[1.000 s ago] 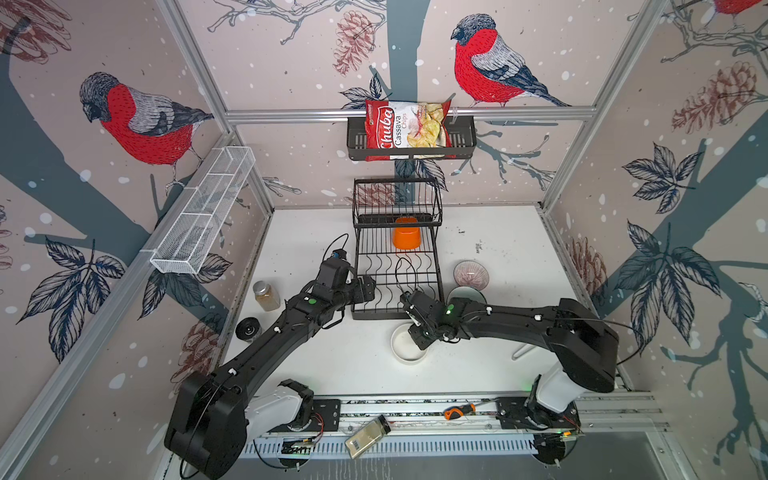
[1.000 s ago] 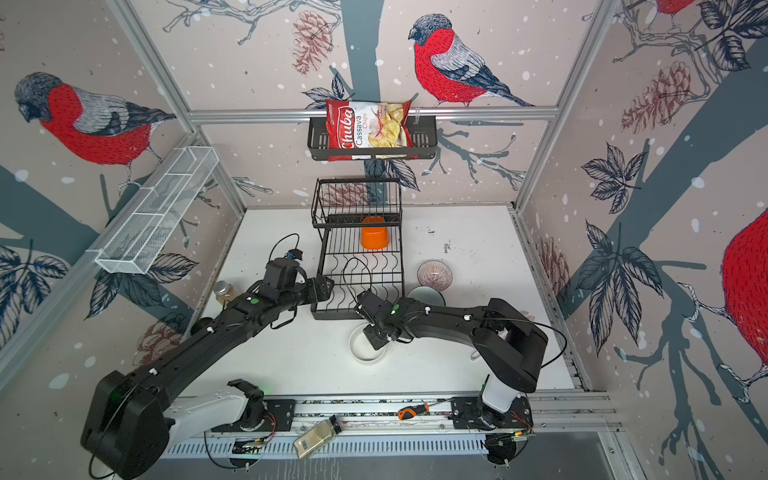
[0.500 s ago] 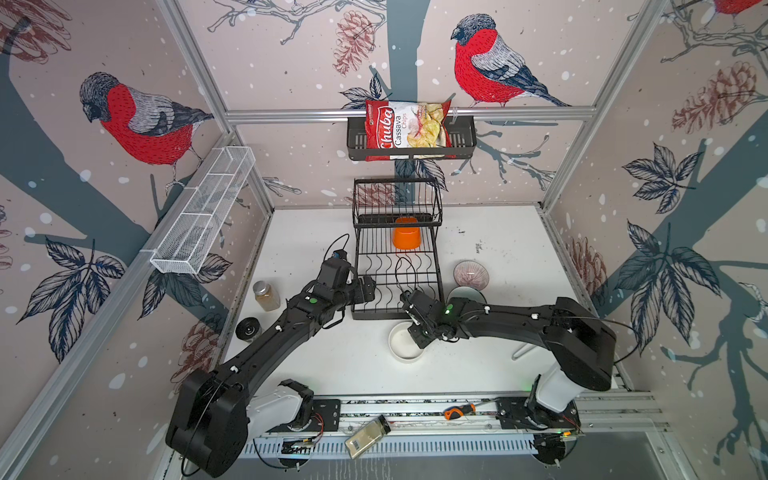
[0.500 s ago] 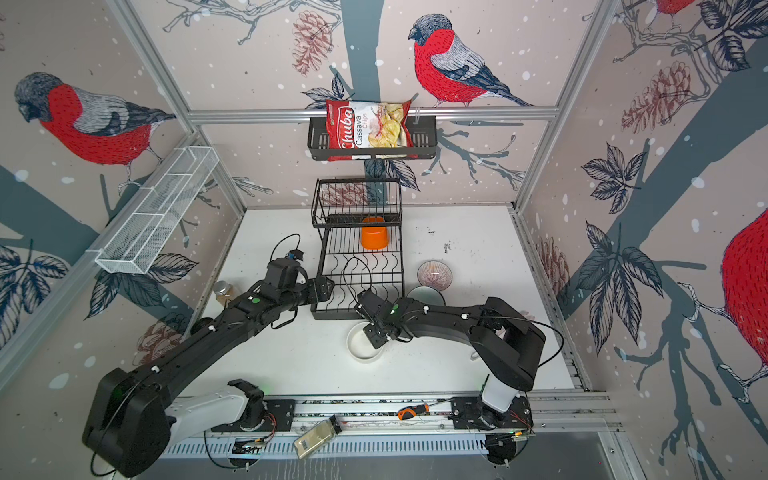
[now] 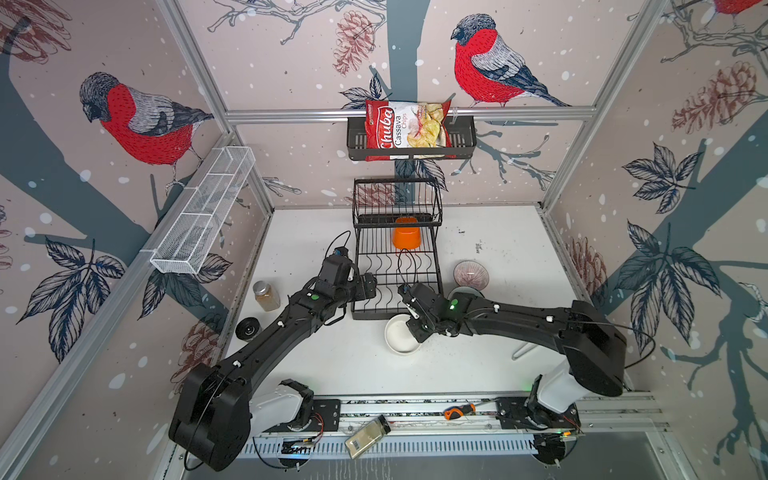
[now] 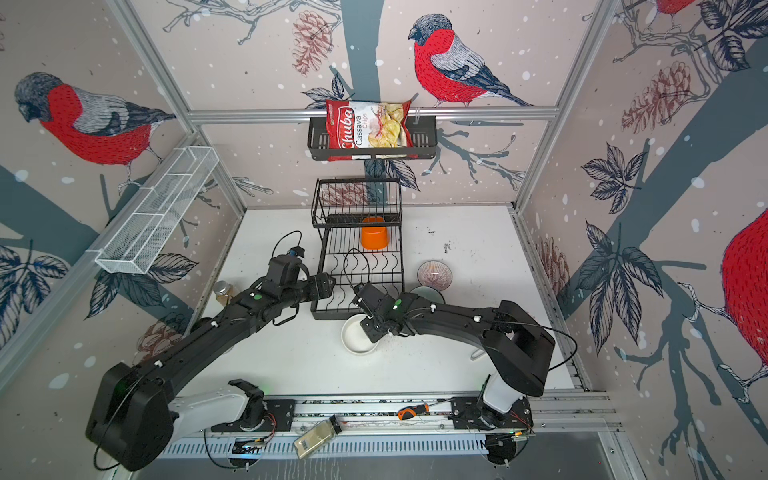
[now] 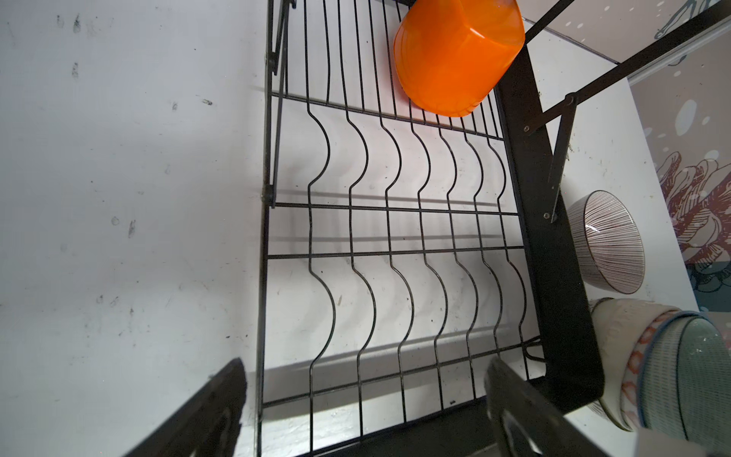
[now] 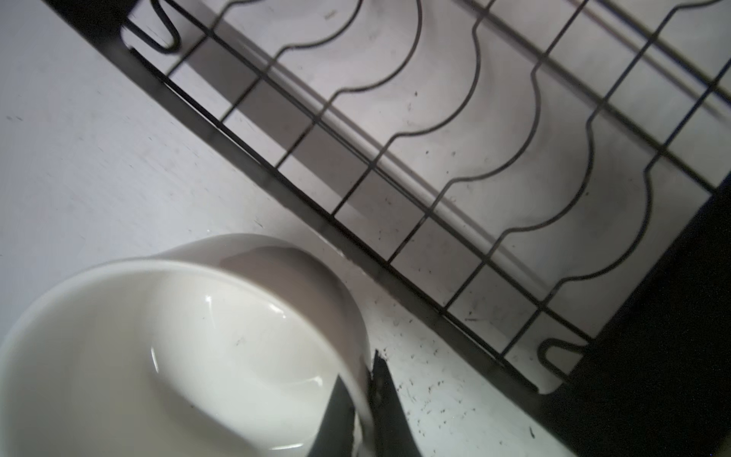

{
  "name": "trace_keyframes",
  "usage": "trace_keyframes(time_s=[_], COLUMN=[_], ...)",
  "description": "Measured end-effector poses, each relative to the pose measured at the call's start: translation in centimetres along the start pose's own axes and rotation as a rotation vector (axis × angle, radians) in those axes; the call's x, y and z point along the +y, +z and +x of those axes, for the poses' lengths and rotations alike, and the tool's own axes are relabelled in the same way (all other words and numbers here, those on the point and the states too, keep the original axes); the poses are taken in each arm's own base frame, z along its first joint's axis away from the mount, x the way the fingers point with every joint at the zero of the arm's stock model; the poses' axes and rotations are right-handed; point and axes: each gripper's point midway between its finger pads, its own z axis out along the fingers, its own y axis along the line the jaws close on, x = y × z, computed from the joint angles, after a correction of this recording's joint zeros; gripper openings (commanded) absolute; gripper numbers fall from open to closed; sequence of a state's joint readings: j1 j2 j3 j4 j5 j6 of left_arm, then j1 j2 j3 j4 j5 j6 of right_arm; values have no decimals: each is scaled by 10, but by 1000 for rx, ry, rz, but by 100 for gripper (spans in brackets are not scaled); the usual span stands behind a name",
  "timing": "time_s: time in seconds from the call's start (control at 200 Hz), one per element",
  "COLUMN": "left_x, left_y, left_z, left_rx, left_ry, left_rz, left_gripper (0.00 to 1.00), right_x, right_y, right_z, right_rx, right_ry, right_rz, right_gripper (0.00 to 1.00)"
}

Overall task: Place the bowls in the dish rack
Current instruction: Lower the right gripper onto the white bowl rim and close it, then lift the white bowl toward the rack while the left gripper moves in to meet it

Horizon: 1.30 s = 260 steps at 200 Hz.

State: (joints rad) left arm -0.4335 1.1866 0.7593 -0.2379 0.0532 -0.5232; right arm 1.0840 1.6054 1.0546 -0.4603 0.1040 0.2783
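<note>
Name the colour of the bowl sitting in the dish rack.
The bowl is plain orange, clearest in the left wrist view.

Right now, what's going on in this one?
The right arm's jaws are shut on the rim of a round white ceramic bowl in front of the black wire dish rack. The left arm's jaws are open, empty, over the rack's lower grid. One squarish orange plastic bowl is in the rack; a round striped bowl and stacked bowls wait beside it.

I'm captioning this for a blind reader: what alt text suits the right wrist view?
The right gripper is shut on the rim of a white bowl. Beside the bowl lies the black dish rack, empty where this view shows it.
</note>
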Motion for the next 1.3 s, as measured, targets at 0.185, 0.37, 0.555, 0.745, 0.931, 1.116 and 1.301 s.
trace_keyframes(time_s=[0.185, 0.37, 0.555, 0.745, 0.931, 1.116, 1.301], left_x=[-7, -16, -30, -43, -58, -66, -73], left_y=[-4, -10, -13, -15, -14, -3, 7], left_z=[-10, -22, -31, -30, -30, -26, -25], left_rx=[-20, -45, -48, -25, -7, 21, 35], left_ry=[2, 5, 7, 9, -7, -15, 0], left_rz=[15, 43, 92, 162, 240, 257, 228], left_gripper=[93, 91, 88, 84, 79, 75, 68], right_x=[-7, -37, -64, -95, -98, -97, -96], right_y=[-15, -26, -28, -22, -20, -27, -31], right_z=[-28, -57, -80, -96, -112, -133, -143], right_rx=[-61, -125, -172, -204, -237, -297, -327], right_ry=[-11, 46, 78, 128, 124, 131, 132], right_rz=[9, 77, 141, 218, 224, 218, 214], right_gripper=[1, 1, 1, 1, 1, 1, 1])
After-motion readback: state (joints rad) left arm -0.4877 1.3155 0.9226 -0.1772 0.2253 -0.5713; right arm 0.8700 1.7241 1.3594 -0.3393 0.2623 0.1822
